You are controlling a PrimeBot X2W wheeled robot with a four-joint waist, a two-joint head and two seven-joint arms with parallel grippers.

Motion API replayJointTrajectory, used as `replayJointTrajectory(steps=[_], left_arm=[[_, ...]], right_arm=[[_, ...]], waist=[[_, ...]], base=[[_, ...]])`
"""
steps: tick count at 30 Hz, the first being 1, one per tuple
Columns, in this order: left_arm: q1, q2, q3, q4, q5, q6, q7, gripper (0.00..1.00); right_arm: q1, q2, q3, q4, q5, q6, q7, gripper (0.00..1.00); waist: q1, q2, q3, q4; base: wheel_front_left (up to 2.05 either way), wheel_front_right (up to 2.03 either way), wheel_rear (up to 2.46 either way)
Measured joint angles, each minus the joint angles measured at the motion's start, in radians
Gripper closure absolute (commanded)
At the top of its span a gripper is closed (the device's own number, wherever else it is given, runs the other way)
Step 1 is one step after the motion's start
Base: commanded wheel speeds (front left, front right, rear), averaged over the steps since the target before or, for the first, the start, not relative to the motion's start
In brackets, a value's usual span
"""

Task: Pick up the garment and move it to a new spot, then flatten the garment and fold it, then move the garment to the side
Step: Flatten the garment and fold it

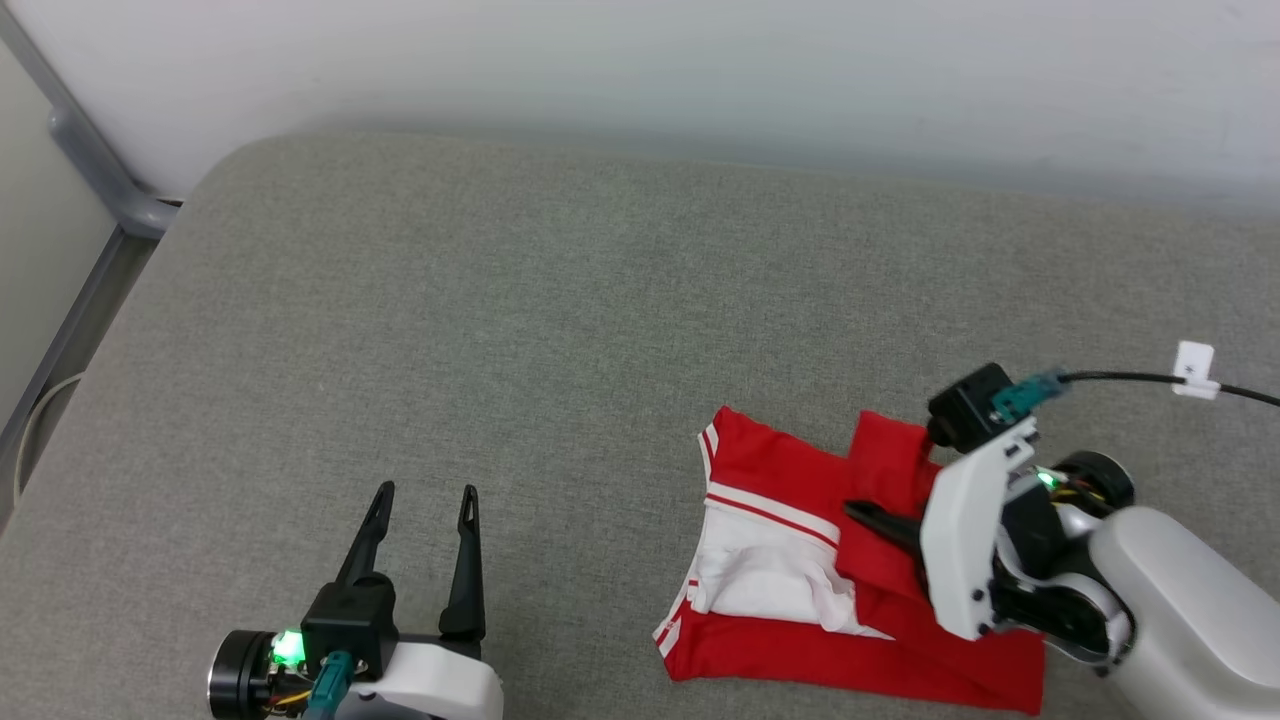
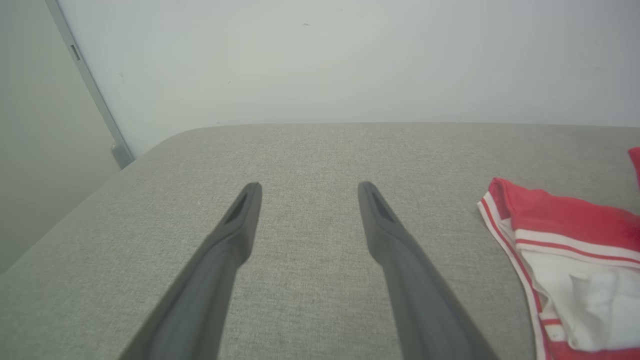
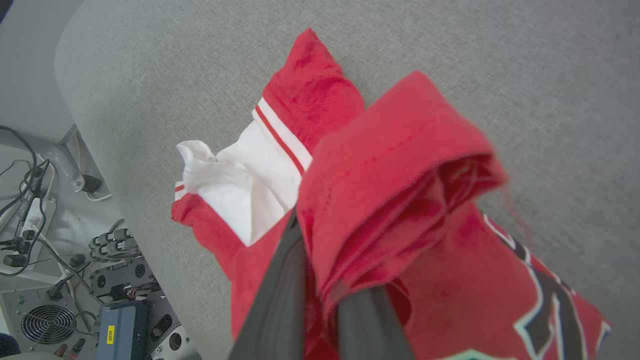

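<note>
The right claw (image 1: 862,514) is clenched on a bunched fold of the garment (image 1: 790,470), with red cloth draped over its dark fingers (image 3: 280,290). The rest of the garment lies crumpled on the grey padded bench (image 1: 500,300), near the front edge on the robot's right. A white sleeve with red-white stripe trim faces up. In the right wrist view, part of some black lettering outlined in white shows just beside the claw. The left claw (image 1: 425,492) hovers released over the bench, its fingers spread wide with nothing between them, well apart from the garment and to its left. A black cable (image 1: 1120,378) with a white tag (image 1: 1195,370) runs off from the right wrist. Beyond, the bench reaches a pale wall (image 1: 700,60), and a grey metal post (image 1: 95,165) stands by its far left corner.
</note>
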Motion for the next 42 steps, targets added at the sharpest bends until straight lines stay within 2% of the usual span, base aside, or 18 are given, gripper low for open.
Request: replayJointTrajectory(steps=[3,8,15,16,17,18,24,29,33,36,42], left_arm=[[-0.013,-0.002,-0.003,0.001,0.000,0.000,0.000,0.00],[-0.021,-0.005,-0.010,0.002,-0.001,0.004,0.000,0.00],[-0.026,-0.007,-0.018,0.004,-0.006,0.013,0.000,0.00],[-0.026,-0.007,-0.017,0.005,-0.008,0.014,0.000,0.00],[-0.025,-0.007,-0.017,0.007,-0.008,0.016,0.000,0.00],[-0.025,-0.007,-0.017,0.008,-0.008,0.018,0.000,0.00],[-0.004,-0.007,-0.008,0.016,-0.007,0.010,0.000,0.00],[0.016,-0.008,0.001,0.016,-0.001,0.003,0.000,0.00],[0.032,-0.007,0.008,0.016,0.002,-0.002,0.000,0.00],[0.045,-0.007,0.016,0.016,0.003,-0.006,0.000,0.00],[0.066,-0.007,0.028,0.012,0.007,-0.013,0.000,0.00]], right_arm=[[-0.056,0.047,0.042,0.072,-0.014,0.000,-0.023,1.00],[-0.106,0.091,0.118,0.193,-0.037,0.000,-0.049,1.00],[-0.136,0.119,0.198,0.308,-0.048,0.000,-0.112,1.00],[-0.139,0.118,0.206,0.313,-0.048,0.000,-0.130,0.93],[-0.140,0.117,0.209,0.316,-0.044,0.000,-0.149,0.36],[-0.140,0.115,0.213,0.315,-0.035,0.000,-0.165,0.00],[-0.136,0.050,0.210,0.224,-0.020,0.000,-0.311,0.00],[-0.086,-0.023,0.138,0.158,-0.059,0.000,-0.438,0.00],[-0.029,-0.047,0.010,0.140,-0.147,0.000,-0.569,0.00],[0.041,-0.035,-0.106,0.139,-0.222,0.000,-0.670,0.00],[0.179,0.043,-0.375,0.116,-0.424,0.000,-0.806,0.00]], waist=[[0.0000,0.0000,0.012,0.005],[0.0000,0.0000,0.026,0.013],[0.0000,0.0000,0.030,0.016],[0.0000,0.0000,0.028,0.014],[0.0000,0.0000,0.024,0.012],[0.0000,0.0000,0.019,0.010],[-0.0001,0.0000,-0.020,-0.011],[-0.0001,0.0000,-0.055,-0.039],[-0.0001,0.0000,-0.078,-0.067],[-0.0001,0.0000,-0.093,-0.088],[-0.0002,0.0000,-0.119,-0.126]], base=[[0.00,0.00,0.00],[0.00,0.00,0.00],[0.00,0.00,0.00],[0.00,0.00,0.00],[0.00,0.00,0.00],[0.00,0.00,0.00],[0.00,0.00,0.00],[0.00,0.00,0.00],[0.00,0.00,0.00],[0.00,0.00,0.00],[0.00,0.00,0.00]])
